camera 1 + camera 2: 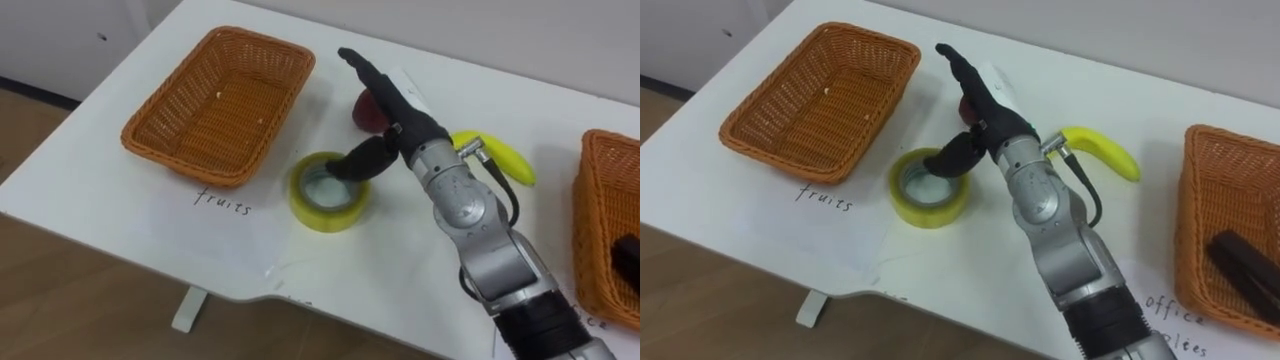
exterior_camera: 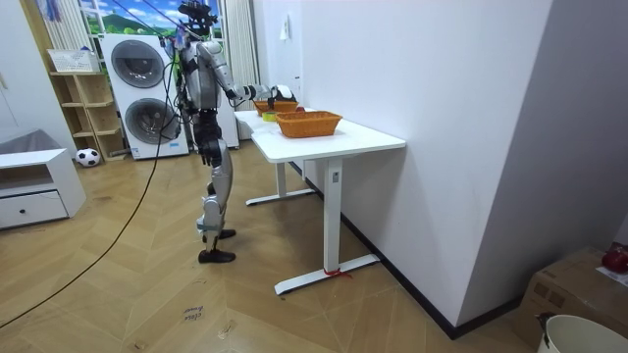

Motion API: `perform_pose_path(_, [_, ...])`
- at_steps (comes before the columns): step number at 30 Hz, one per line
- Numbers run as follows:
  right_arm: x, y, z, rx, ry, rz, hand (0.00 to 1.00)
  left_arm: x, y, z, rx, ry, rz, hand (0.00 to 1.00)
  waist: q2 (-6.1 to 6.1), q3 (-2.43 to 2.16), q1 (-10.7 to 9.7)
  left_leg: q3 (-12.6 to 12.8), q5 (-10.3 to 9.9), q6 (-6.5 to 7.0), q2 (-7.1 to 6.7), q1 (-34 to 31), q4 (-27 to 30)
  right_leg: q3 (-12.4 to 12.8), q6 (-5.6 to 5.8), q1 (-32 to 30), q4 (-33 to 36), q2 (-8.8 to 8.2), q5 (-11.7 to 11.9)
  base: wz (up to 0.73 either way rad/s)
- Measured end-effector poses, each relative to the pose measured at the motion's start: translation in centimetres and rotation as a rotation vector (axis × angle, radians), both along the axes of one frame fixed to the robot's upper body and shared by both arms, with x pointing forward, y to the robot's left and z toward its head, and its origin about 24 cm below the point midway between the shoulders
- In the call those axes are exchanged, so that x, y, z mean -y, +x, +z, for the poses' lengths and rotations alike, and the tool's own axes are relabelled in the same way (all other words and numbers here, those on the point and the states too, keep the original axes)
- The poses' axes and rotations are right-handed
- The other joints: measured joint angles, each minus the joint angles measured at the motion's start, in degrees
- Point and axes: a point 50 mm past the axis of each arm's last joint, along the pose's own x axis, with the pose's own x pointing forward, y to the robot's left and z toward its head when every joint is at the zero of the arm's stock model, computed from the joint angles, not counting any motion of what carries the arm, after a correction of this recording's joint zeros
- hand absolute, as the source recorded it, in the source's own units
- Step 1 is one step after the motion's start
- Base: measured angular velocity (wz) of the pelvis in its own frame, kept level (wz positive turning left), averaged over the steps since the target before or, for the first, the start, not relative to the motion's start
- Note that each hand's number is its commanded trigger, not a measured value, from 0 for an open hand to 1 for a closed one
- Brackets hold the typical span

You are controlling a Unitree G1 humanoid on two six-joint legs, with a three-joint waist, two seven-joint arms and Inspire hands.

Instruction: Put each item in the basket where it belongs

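My right hand (image 1: 395, 108) reaches in from the lower right over the middle of the white table. Its fingers are stretched out straight, and the thumb (image 1: 355, 160) hovers above the hole of a yellow tape roll (image 1: 330, 216) lying flat. A red fruit (image 1: 364, 112) sits just behind the hand, partly hidden by the fingers. A yellow banana (image 1: 507, 158) lies to the right of the wrist. The wicker basket (image 1: 135, 130) labelled for fruit stands at the left with nothing in it. The office basket (image 1: 1200, 262) at the right edge holds a dark object (image 1: 1245, 260).
The table's front edge (image 1: 150, 255) runs close below the tape roll, with wooden floor beyond. In the room view I stand at the far end of the white table (image 2: 353, 137), one arm stretched over it, washing machines (image 2: 137, 93) behind me.
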Motion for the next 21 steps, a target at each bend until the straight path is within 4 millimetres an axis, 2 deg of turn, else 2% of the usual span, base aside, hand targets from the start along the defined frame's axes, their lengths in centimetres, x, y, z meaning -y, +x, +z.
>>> perform_pose_path(7, [-0.3,-0.1,-0.2,-0.006,-0.016,0.016,0.0,0.0,0.1,0.0,0.002,-0.001,0.0,0.0,-0.22,0.03,0.09,0.0,0.05,0.08,-0.09,0.0,0.0,0.0,0.0,0.01,0.01,-0.09,0.0,0.0])
perform_pose_path(16, [-0.2,-0.1,-1.7,-0.073,-0.048,0.024,0.0,0.0,0.1,0.0,0.01,0.0,-0.002,0.0,-0.18,0.06,0.07,-0.04,0.13,0.21,-0.18,0.16,0.02,0.49,0.0,0.15,0.01,-0.17,0.0,0.0])
perform_pose_path(21, [-0.4,-0.1,-1.7,-0.062,-0.126,0.043,0.0,0.0,0.3,0.1,0.02,-0.003,-0.014,0.0,-0.14,0.08,0.11,-0.02,0.12,0.21,-0.17,0.14,-0.03,0.51,0.0,0.11,0.02,-0.17,0.0,0.0])
